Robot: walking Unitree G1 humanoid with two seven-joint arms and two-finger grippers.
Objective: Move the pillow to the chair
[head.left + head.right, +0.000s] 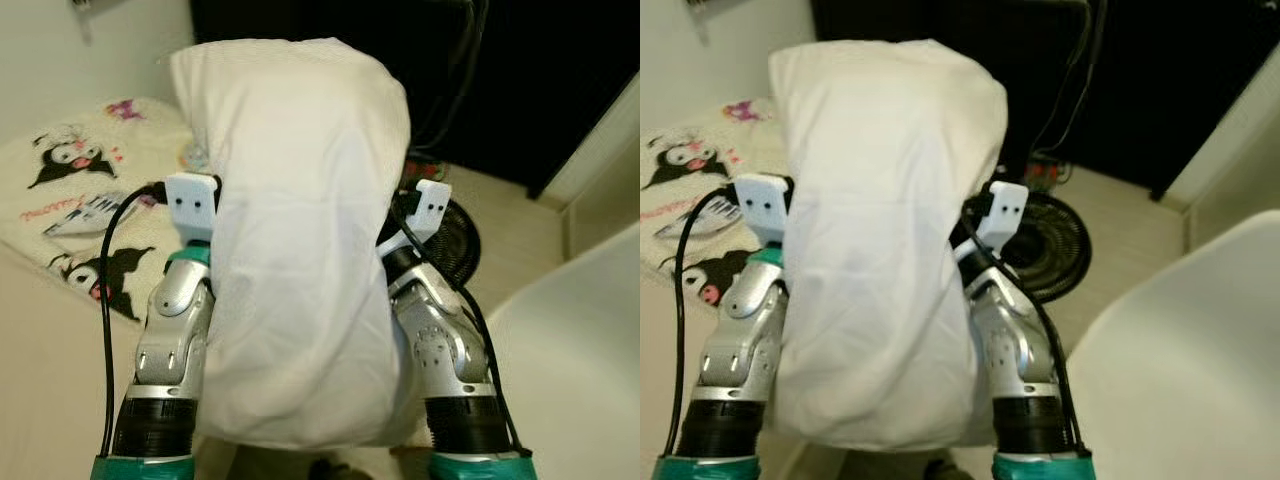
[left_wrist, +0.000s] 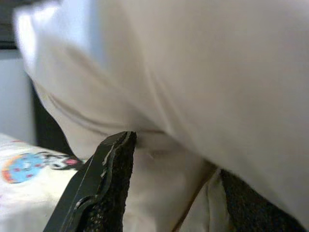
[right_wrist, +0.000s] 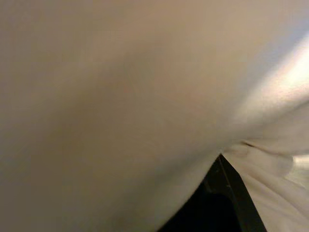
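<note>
We find the pillow [image 1: 295, 240] raised in the centre of the frame, carried between the two silver arms and hanging down over them to the lower edge. It is large, white and soft, and we judge that is why both arms are used: one claw alone would let it sag and swing.

The left gripper [image 2: 169, 186] is closed on a fold of the pillow cover; the left wrist view shows one black finger [image 2: 104, 186] pressed into the cloth with fabric bunched between it and the other. The right gripper [image 3: 219, 203] lies against the pillow on the opposite side. There one dark finger shows under the cloth, and we cannot tell whether that claw is clamped or merely pressing.

The white chair [image 1: 580, 350] stands at the lower right of the frame, just beside the right arm. A bed with a cartoon-print blanket [image 1: 80, 190] lies at the upper left, and a black floor fan [image 1: 1045, 245] sits behind the pillow, right of centre.

In our judgement the carry is under way. The pillow is not yet over the chair, so a turn to the right appears necessary.
</note>
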